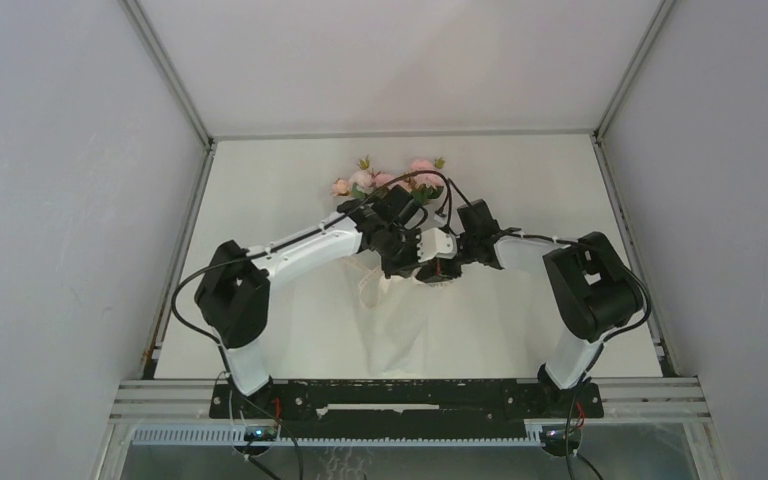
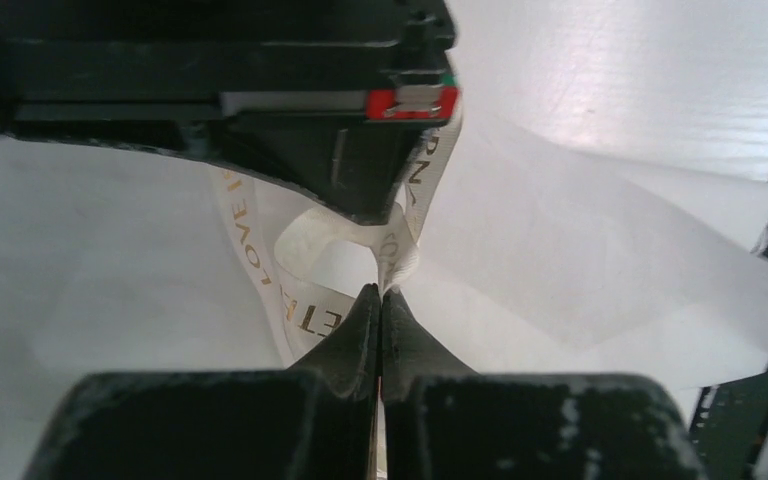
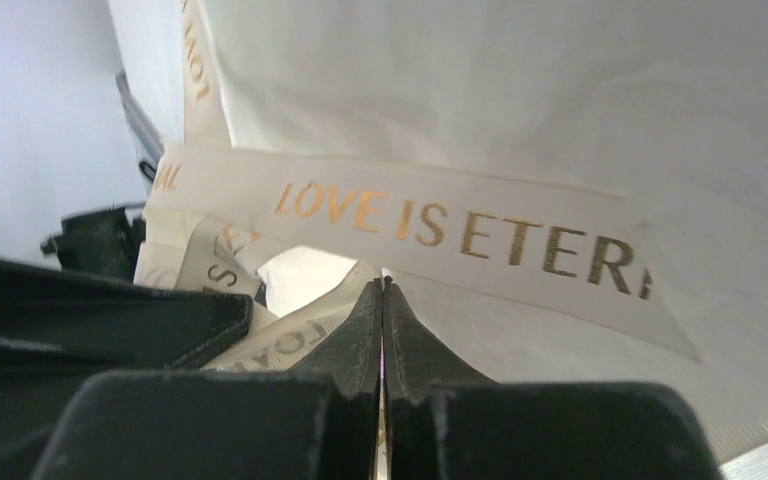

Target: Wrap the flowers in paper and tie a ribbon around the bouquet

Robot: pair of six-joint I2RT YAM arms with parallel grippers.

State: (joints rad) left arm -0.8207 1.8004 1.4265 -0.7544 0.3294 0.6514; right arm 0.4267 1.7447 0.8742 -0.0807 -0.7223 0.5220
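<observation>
The left gripper point(image 2: 381, 297) and right gripper point(image 3: 383, 290) are both pinching the narrow cream gold-lettered ribbon point(image 3: 460, 225), fingers pressed together, above the white paper-wrapped pink-flower bouquet point(image 1: 400, 310) that is lying mid-tabletop point(image 1: 550, 190).

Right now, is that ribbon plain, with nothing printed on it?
No, the ribbon has gold capital letters printed along it, with LOVE IS ETER readable in the right wrist view.
</observation>
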